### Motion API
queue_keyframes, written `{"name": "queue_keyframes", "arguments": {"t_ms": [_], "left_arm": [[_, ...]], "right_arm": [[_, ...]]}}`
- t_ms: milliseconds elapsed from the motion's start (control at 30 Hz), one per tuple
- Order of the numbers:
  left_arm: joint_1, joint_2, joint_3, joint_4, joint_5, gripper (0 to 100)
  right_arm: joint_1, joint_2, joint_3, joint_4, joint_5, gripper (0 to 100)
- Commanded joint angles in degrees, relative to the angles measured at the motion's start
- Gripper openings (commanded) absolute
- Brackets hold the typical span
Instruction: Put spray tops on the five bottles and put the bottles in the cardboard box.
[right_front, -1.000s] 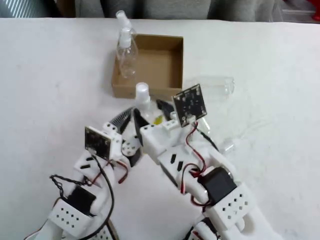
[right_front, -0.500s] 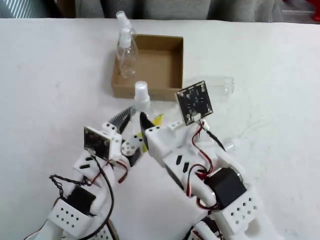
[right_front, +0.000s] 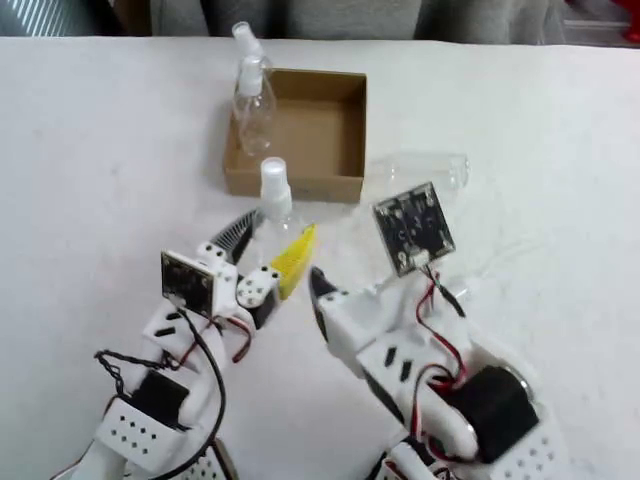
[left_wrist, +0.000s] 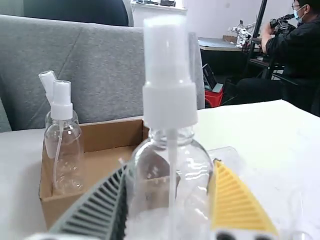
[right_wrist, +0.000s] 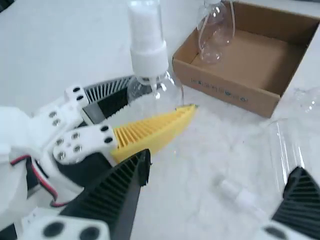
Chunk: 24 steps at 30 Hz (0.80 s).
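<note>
A clear bottle (right_front: 276, 222) with a white spray top (right_front: 273, 178) stands upright in front of the cardboard box (right_front: 295, 185). My left gripper (right_front: 268, 246) is shut on its body, grey finger on one side and yellow finger on the other. The left wrist view shows the same bottle (left_wrist: 170, 175) close up, capped. My right gripper (right_wrist: 210, 200) is open and holds nothing, a short way back from the bottle (right_wrist: 150, 80). Two capped bottles (right_front: 250, 85) stand in the box's left side. An uncapped bottle (right_front: 428, 170) lies right of the box.
A loose spray top (right_wrist: 237, 195) with its thin tube lies on the white table between my right gripper and the lying bottle (right_wrist: 295, 125). The right half of the box (right_wrist: 260, 55) holds nothing. A grey chair back stands beyond the table's far edge.
My right gripper has come off the spray top and drawn back toward the table's front. The capped bottle stays in my left gripper, shifted slightly left.
</note>
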Motion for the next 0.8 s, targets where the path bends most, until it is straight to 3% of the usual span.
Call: {"name": "queue_keyframes", "arguments": {"t_ms": [0,167,267,367,567,767], "left_arm": [[-0.92,-0.92,-0.7,-1.41,0.35,18],[-4.62,-0.84,-0.88,-7.91,0.35,18],[-8.31,-0.84,-2.11,-12.04,0.35,18],[-9.89,-0.75,-4.92,-12.75,0.35,18],[-9.98,2.77,-16.35,-8.88,0.35,18],[-9.98,21.32,-35.34,-4.84,0.35,18]], "right_arm": [[-0.22,-5.32,-2.29,7.6,0.44,37.7],[0.48,-13.05,2.9,15.16,0.53,37.7],[5.67,-18.15,5.89,15.78,0.79,37.7],[12.62,-22.37,10.29,15.34,5.71,37.6],[30.11,-28.09,21.98,8.57,8.88,37.6],[38.37,-31.16,40.09,-4.26,8.44,37.6]]}}
